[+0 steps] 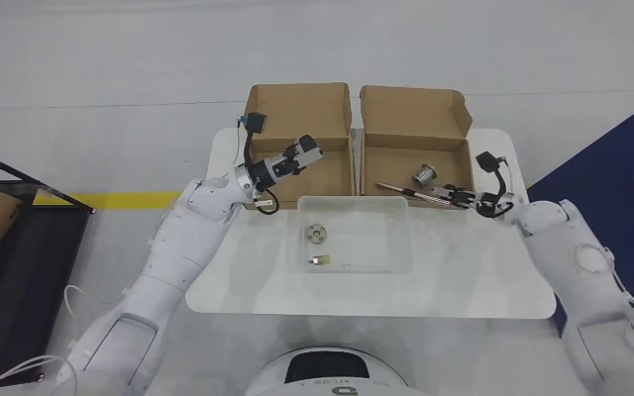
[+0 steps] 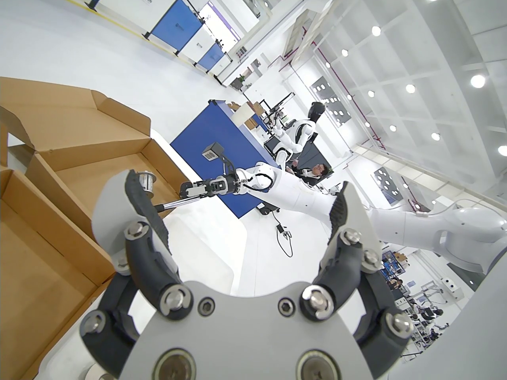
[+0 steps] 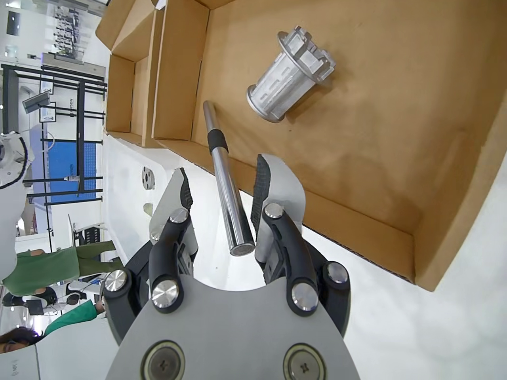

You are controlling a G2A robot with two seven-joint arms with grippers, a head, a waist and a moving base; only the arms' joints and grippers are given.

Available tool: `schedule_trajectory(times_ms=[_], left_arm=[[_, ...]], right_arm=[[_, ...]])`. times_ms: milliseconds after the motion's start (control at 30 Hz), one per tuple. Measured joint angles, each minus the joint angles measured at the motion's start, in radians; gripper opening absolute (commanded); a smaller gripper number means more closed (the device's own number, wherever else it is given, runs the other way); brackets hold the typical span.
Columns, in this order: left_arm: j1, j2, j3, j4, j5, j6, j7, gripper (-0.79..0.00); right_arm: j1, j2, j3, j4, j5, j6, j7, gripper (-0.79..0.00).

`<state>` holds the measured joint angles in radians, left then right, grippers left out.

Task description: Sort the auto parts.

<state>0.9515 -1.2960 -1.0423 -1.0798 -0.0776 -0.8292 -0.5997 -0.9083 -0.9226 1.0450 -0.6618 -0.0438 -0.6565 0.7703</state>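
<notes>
The rod [image 3: 225, 191] lies slanted across the front wall of the right box [image 3: 356, 160], far end down inside, near end jutting out over the surface [image 1: 475, 277]. The right pincer [image 3: 222, 166] straddles that near end, jaws part open; a gap shows beside 1 finger [image 3: 184, 191], so I judge the rod unclamped and propped on the wall alone.

The main risk is here: a brush from either pad on pulling away could lever the rod off the cardboard edge, and it would roll out onto the surface. Pushed inward too hard, it could knock the housing [image 3: 291, 75] lying near its far end.

The left pincer [image 2: 237, 181] hangs wide open and empty over the left box [image 1: 327, 178]. 2 small parts, a disc [image 1: 315, 232] and a stub [image 1: 317, 260], lie unsorted in the tray [image 1: 386, 247]
</notes>
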Motion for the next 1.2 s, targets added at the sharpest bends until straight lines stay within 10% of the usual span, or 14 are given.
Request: schedule_trajectory(times_ms=[633, 800, 1200], left_arm=[[0.0, 0.0, 0.0, 0.0, 0.0, 0.0, 0.0, 0.0], [0.0, 0.0, 0.0, 0.0, 0.0, 0.0, 0.0, 0.0], [0.006, 0.002, -0.002, -0.014, 0.013, 0.009, 0.0, 0.0]], right_arm=[[-0.097, 0.057, 0.171, -0.188, 0.154, 0.015, 0.044, -0.394], [-0.142, 0.061, 0.18, -0.258, 0.136, -0.074, 0.027, 0.0], [-0.198, 0.058, 0.179, -0.348, 0.138, -0.181, -0.022, 0.0]])
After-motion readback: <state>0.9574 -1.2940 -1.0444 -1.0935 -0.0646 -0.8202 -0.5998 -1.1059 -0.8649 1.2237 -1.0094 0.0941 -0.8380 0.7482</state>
